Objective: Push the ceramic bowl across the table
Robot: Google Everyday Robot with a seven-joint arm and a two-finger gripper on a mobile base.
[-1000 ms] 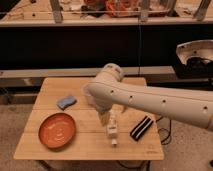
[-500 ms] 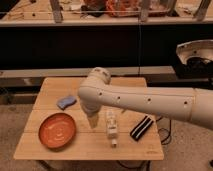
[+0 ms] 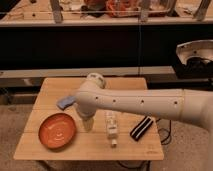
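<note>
Pincer (image 3: 87,124) hangs well above bench (image 3: 131,150), with ceramic bowl (image 3: 57,131) just beside it, leftward in view. Pincer's state: cannot tell.

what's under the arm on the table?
A blue object pokes out left of the arm, the rest covered. The end effector hangs beside the bowl; table beneath the elbow is hidden.
</note>
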